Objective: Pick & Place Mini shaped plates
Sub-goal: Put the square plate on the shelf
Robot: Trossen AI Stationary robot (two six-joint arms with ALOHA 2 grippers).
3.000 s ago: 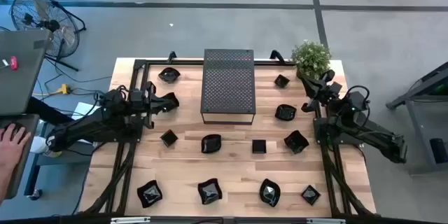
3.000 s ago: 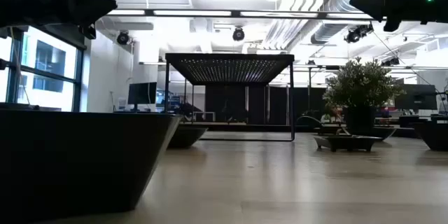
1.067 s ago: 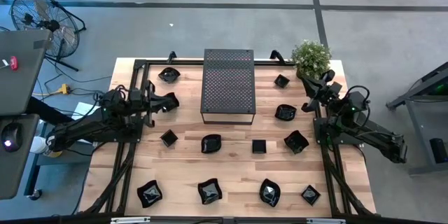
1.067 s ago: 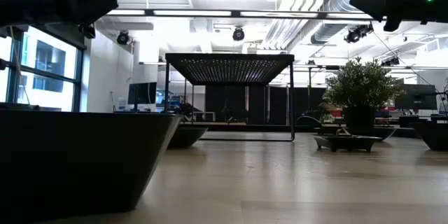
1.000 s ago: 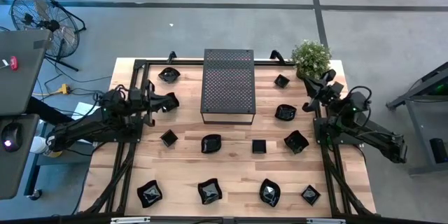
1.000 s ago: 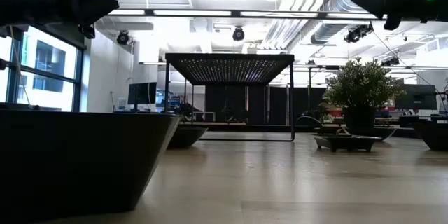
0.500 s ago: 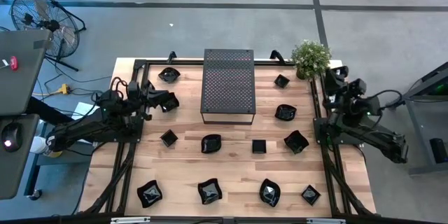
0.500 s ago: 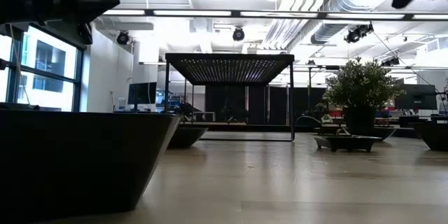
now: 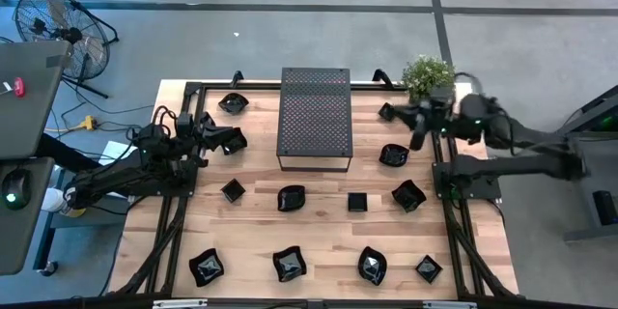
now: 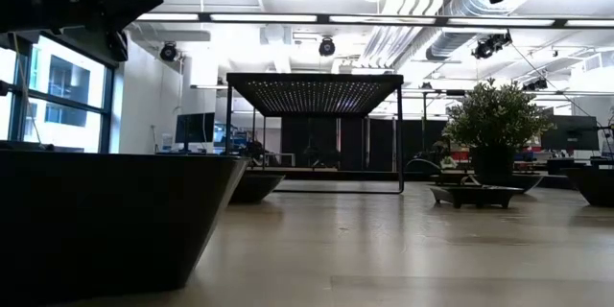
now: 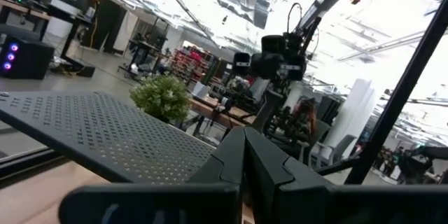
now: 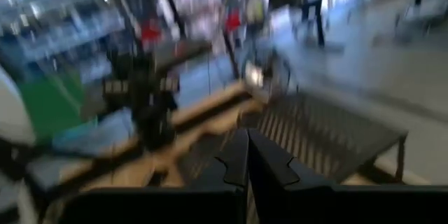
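We are logging the mini shaped plates (image 9: 291, 197) lying scattered over the worktop (image 9: 319, 227), ringing the perforated box (image 9: 314, 119) from 3 through 9 o'clock. Right gripper (image 9: 417, 127) is hanging at 3 o'clock near the plant (image 9: 428, 77), jaws closed, empty. Left gripper (image 9: 234, 139) is waiting at 9 o'clock, jaws closed, empty.

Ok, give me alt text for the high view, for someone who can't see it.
Overhead view of a wooden table scattered with small black mini shaped plates around a dark perforated box. The right gripper, shut and empty, reaches in near a potted plant; the left gripper waits shut at the table's left.
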